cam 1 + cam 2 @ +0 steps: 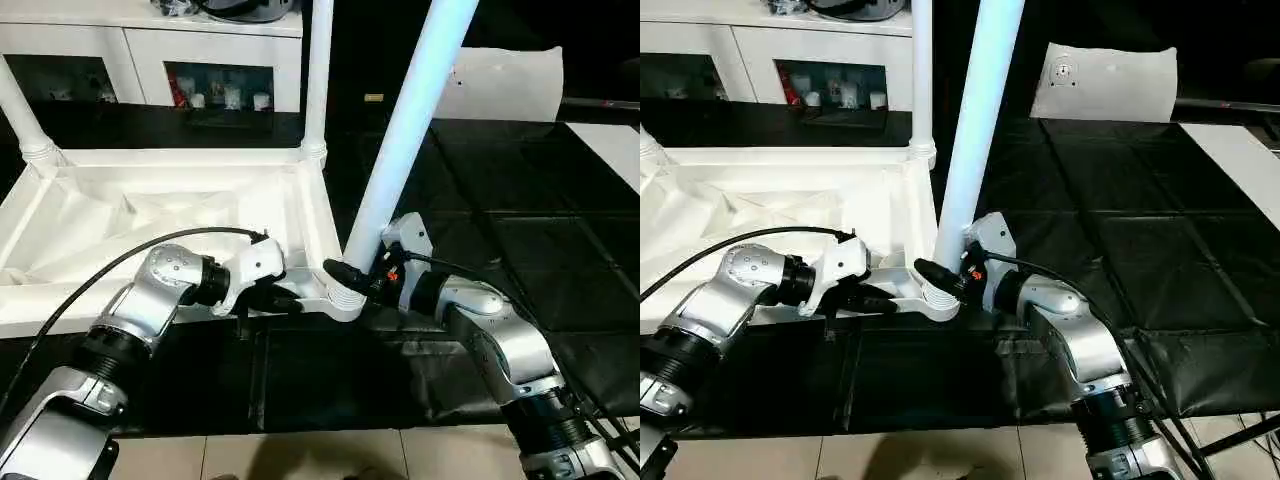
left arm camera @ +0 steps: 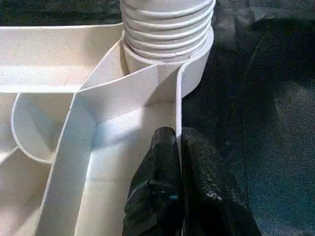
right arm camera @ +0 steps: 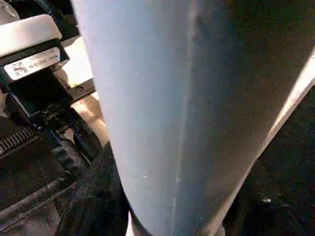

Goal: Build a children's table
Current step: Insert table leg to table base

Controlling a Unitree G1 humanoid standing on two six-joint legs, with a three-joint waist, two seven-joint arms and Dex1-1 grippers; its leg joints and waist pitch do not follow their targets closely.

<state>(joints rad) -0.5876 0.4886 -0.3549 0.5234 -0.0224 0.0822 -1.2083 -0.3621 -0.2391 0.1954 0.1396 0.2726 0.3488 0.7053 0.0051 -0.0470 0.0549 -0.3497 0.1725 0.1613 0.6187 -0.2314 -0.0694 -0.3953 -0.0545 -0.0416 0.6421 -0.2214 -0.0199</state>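
While the tabletop lies upside down on the dark worktop, this is how the parts stand:

Tabletop: white square tabletop (image 1: 160, 215), ribbed underside up, on the left half of the worktop (image 1: 520, 230); its near right corner faces the robot.

Legs already standing: two white legs rise from the far corners, one at far left (image 1: 18, 110) and one at far right (image 1: 318, 70).

Leg in hand: a third leg (image 1: 410, 120) stands in the near right corner socket (image 1: 345, 298). Its long axis runs steeply up and leans right and away. Its ridged foot sits in the round socket, but the lean suggests it is not yet squarely seated.

Left tool: left tool (image 1: 285, 300) is pinched shut on the tabletop's near rim, one finger (image 2: 157, 172) inside the wall and one outside, just left of the socket. It appears to be steadying the top.

Right tool: right tool (image 1: 350, 272) is closed around the leg's lower end, fingers on either side of the tube just above the socket, reaching in from the right.

Key relation: the socket lies directly below the right tool, so that arm is the one placed to act. The leg likely needs tipping back towards upright and pressing or turning down along its own axis.

Risk: pushing while tilted could jam the ridged end or lift the corner.

Behind: white cabinet (image 1: 150, 50) beyond the worktop.
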